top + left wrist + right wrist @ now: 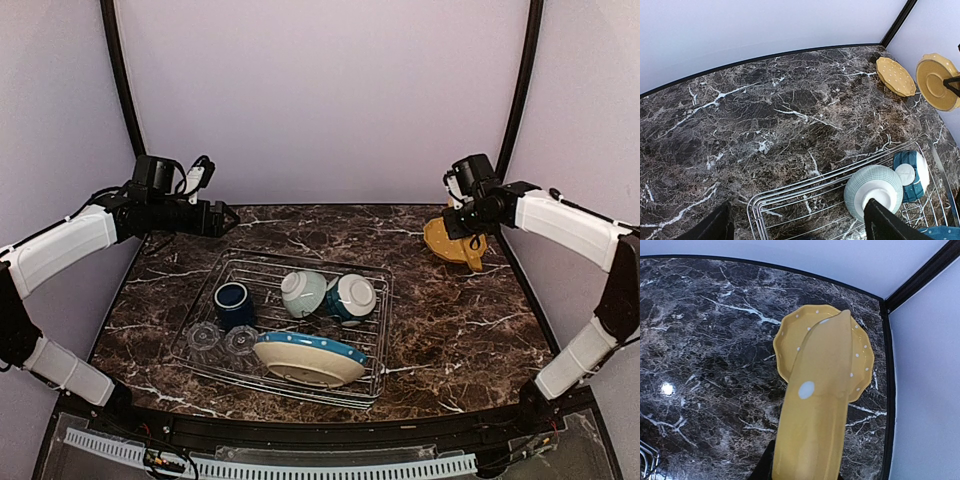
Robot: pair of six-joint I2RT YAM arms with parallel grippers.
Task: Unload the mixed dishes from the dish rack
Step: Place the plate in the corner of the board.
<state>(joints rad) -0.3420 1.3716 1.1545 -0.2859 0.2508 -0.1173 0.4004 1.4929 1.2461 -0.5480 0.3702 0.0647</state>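
The dish rack point(378, 330) sits mid-table. In it are a dark blue mug point(233, 300), two small bowls point(303, 292) point(350, 297), two clear glasses point(203, 337) point(240, 341) and a cream blue-rimmed plate point(310, 358). My right gripper point(470, 228) is shut on a yellow white-spotted plate point(815, 415), held on edge over the back right corner. A second yellow plate point(790, 335) lies flat on the table beneath it. My left gripper point(228, 218) hangs open and holds nothing, above the table behind the rack's back left corner point(757, 202). The pale bowl point(872, 187) shows by its right finger point(890, 225).
The marble table point(450, 330) is walled by pale panels at the back and sides, with black corner posts point(515, 90). The flat yellow plate lies close to the right wall point(925, 390). Bare marble point(765, 115) stretches behind the rack.
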